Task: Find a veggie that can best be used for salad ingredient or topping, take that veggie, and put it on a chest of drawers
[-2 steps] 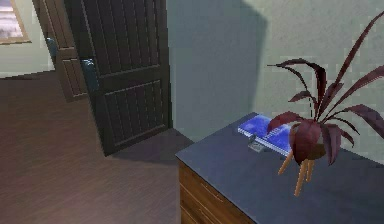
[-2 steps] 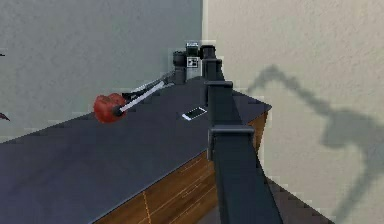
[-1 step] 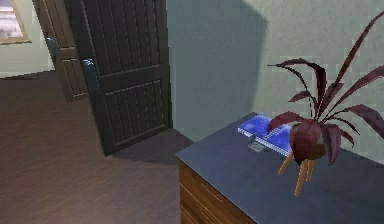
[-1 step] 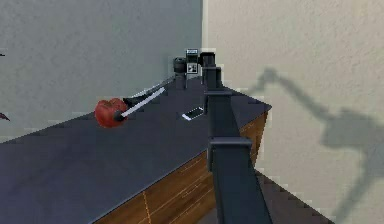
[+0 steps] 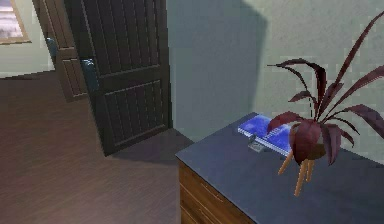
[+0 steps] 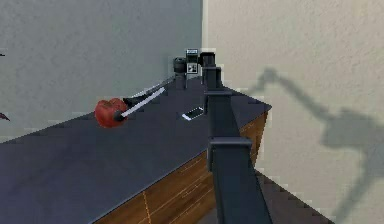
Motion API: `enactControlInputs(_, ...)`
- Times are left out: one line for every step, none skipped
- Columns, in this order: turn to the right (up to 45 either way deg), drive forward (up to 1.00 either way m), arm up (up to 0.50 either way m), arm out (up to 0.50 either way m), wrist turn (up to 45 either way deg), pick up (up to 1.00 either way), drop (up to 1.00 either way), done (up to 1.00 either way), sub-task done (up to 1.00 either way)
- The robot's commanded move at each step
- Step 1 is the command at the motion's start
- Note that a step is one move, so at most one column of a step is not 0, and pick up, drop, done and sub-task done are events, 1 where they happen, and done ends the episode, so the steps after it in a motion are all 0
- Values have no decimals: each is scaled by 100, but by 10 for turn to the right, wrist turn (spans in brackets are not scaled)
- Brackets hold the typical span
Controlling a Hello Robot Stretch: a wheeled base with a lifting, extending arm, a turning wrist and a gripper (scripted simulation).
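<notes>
Placing looks in hand: the red tomato (image 6: pixel 107 112) is on or just above the chest of drawers (image 6: pixel 60 160), at the fingers (image 6: pixel 143 100); their spread and hold I cannot tell. Next, settle it and withdraw the arm (image 6: pixel 235 165).

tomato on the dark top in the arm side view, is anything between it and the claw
No: the long thin thing over the dark top is the claw's own finger, its tip right by the tomato. A small flat pale thing lies nearer the arm.
</notes>
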Motion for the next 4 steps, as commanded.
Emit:
enactControlInputs(0, 0, 0, 0, 0, 0, 100, 0, 0)
enactControlInputs(0, 0, 4, 0, 0, 0, 0, 0, 0)
enactControlInputs(0, 0, 0, -8, 0, 0, 0, 0, 0)
enactControlInputs(0, 0, 0, 0, 0, 0, 0, 100, 0)
